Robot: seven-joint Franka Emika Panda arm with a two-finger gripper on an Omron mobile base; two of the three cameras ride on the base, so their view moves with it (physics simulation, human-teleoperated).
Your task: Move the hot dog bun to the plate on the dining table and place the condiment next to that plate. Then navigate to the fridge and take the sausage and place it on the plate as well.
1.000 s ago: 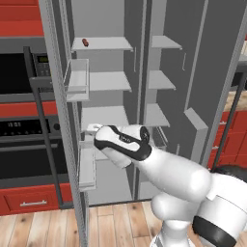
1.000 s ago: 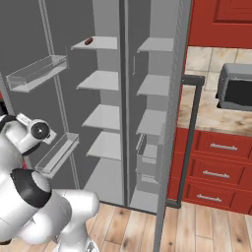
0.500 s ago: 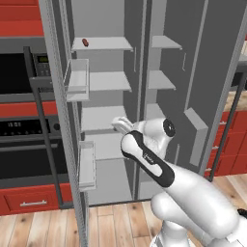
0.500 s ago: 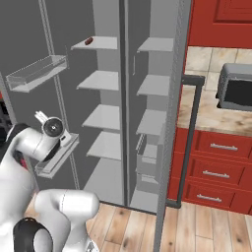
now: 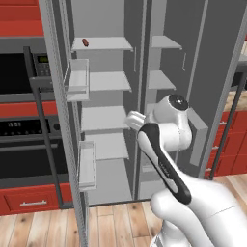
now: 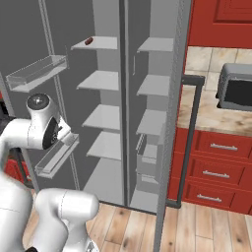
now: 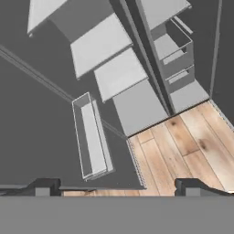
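The fridge (image 5: 103, 19) stands open in front of me, its pale shelves bare except for the top left one. There lies the sausage (image 5: 85, 42), small and dark reddish-brown, also seen from the right (image 6: 89, 41). My arm rises in front of the fridge's middle shelves, well below the sausage. In the hand view my gripper (image 7: 118, 188) is open with nothing between its fingertips (image 7: 45, 187), and looks down at the fridge's lower shelves (image 7: 119, 73) and the wooden floor (image 7: 183, 141). The hot dog bun, plate, condiment and dining table are out of view.
Black oven fronts (image 5: 24, 144) stand left of the fridge. The left door carries two clear bins (image 5: 77, 79) (image 5: 88, 164). The right door's dark handle (image 6: 189, 138) juts out beside red drawers (image 6: 216, 167) and a counter with a toaster (image 6: 236, 93).
My arm has swung up and rightward, from reaching toward the left door's lower bin to standing before the fridge's middle shelves. The gripper stays open. The sausage has not moved.
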